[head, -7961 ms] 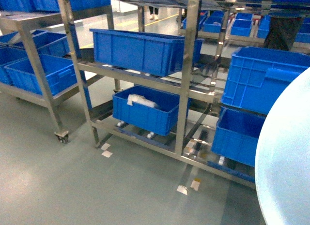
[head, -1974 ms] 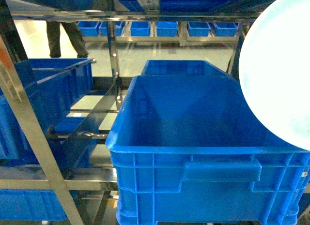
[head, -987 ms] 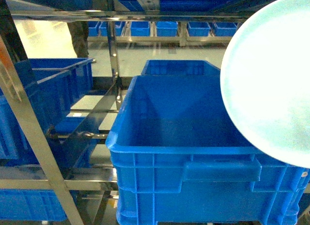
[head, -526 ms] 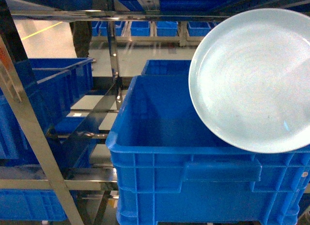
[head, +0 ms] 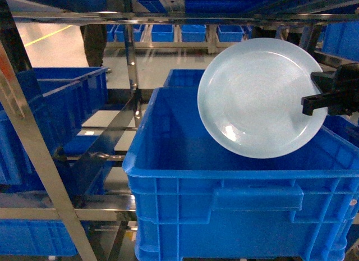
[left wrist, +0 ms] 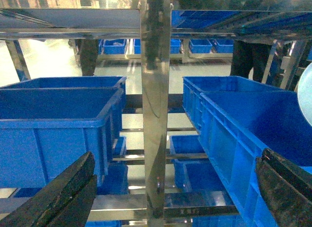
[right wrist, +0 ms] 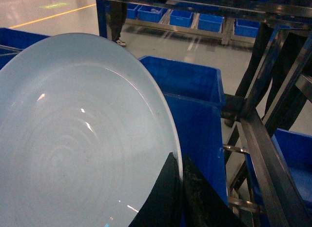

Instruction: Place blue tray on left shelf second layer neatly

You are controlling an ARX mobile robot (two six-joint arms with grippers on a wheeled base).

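The blue tray [head: 255, 98] is a pale glossy round dish, held tilted with its face toward me above the open dark-blue crate [head: 224, 182]. My right gripper [head: 312, 100] is shut on the tray's right rim. In the right wrist view the tray [right wrist: 73, 139] fills the left half, with the rim pinched between the black fingers [right wrist: 168, 197]. The crate sits on a steel shelf layer whose front rail [head: 61, 214] shows at lower left. My left gripper [left wrist: 176, 161] is open and holds nothing, facing a steel post [left wrist: 155, 114]. A sliver of the tray [left wrist: 307, 92] shows at that view's right edge.
More dark-blue crates stand on the rack at left [head: 50, 115] and behind [head: 190, 77]. Slanted steel posts [head: 31, 154] and a top rail [head: 168, 17] frame the opening. A person's legs [head: 92, 45] stand beyond the rack. Another rack post [right wrist: 268, 158] is right of the tray.
The tray has moved left and away from the head camera, out over the crate. My right gripper has come into the head view at the tray's right rim.
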